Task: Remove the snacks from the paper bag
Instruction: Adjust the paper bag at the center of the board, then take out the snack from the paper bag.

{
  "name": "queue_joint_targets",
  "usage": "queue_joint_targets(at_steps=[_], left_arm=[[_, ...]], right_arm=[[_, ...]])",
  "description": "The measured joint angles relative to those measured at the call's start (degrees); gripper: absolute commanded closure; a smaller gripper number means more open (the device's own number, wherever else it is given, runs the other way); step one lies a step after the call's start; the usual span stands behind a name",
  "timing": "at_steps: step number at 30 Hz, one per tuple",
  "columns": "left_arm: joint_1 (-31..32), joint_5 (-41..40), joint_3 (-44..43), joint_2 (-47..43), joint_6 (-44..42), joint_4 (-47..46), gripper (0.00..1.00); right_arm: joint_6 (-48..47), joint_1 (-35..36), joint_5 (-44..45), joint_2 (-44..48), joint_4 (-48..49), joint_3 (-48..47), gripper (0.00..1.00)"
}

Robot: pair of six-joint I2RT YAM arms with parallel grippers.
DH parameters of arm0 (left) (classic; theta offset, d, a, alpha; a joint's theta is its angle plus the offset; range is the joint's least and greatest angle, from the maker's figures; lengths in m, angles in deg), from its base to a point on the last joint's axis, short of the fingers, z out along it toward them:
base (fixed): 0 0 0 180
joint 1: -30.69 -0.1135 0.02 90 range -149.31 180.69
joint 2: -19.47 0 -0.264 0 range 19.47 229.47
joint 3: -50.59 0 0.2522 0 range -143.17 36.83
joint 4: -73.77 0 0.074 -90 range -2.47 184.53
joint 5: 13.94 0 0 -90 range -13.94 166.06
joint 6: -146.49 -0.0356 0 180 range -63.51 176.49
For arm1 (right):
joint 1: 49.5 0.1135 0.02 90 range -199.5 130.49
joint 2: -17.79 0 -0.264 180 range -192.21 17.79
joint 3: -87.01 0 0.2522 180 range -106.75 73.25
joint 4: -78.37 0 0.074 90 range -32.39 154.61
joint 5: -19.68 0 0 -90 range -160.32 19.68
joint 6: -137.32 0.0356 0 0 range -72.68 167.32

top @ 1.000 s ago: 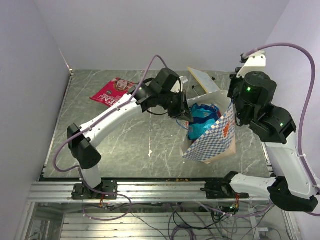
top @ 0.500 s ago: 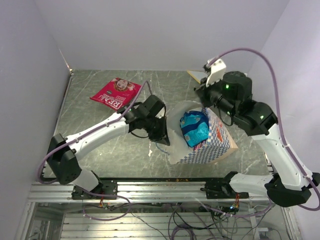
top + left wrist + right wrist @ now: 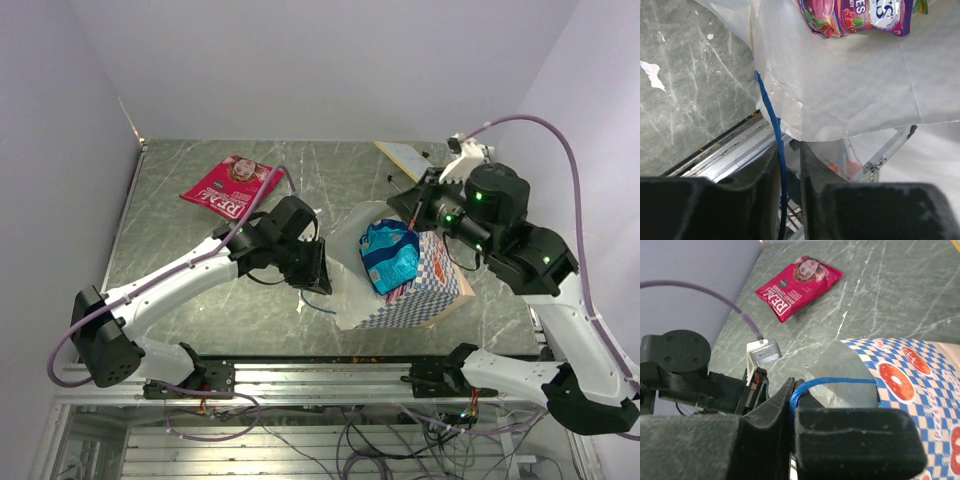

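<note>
The blue-checked paper bag [image 3: 425, 292] lies tipped, blue packet [image 3: 388, 256] seemingly at its mouth.

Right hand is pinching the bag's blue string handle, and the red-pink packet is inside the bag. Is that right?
Not quite. The right hand does pinch the paper bag's blue string handle, but the red-pink packet is not inside the bag. It lies out on the table, far left, well apart from the bag. The top view shows this plainly.
</note>
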Motion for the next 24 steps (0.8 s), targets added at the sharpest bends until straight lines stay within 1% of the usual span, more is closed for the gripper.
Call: queue_joint_targets(at_steps=[1,2,4,6,7,8,11,15,17,20,24], left_arm=[[0.1,0.0,0.0,-0.4,-0.7,0.0,0.51],[0.1,-0.2,-0.1,-0.7,-1.5,0.3,0.4],[0.1,-1.2,-1.3,-1.1,-3.5,1.9,0.3],[0.1,-3.3,-4.3,-1.1,-5.7,4.1,0.13],[0.1,-4.6,-6.7,-1.1,-7.1,5.3,0.06],[0.1,-5.4,-9.0,-1.1,-8.5,5.7,0.05],[0.0,-6.7,-16.7,-1.4,-12.0,4.1,0.09],[1.2,-6.8,-19.5,-2.2,-14.0,-1.9,0.2],[3.0,-7.9,-18.7,-1.8,-14.1,-6.0,0.24],[5.0,-10.4,-15.0,-1.0,-13.1,-12.5,0.26],[8.1,-16.1,-8.8,1.0,-10.8,-21.3,0.28]], right_arm=[[1.2,0.0,1.0,0.6,-0.6,-0.3,1.0],[2.2,0.0,1.6,1.2,-1.0,-0.3,1.0],[4.3,0.0,3.0,2.3,-2.3,-0.2,1.0],[6.3,0.0,4.4,3.1,-3.2,0.0,1.0],[7.2,0.0,5.0,3.5,-3.4,0.1,1.0],[8.0,0.0,5.7,3.7,-3.8,0.1,1.0],[9.9,0.0,7.3,4.0,-4.7,-0.3,1.0],[11.4,0.0,8.4,2.7,-5.8,-2.1,1.0],[12.2,0.0,8.8,2.1,-5.7,-2.6,1.0],[13.4,0.0,9.4,2.0,-5.7,-2.6,1.0],[14.3,0.0,9.4,1.8,-5.3,-2.6,1.0]])
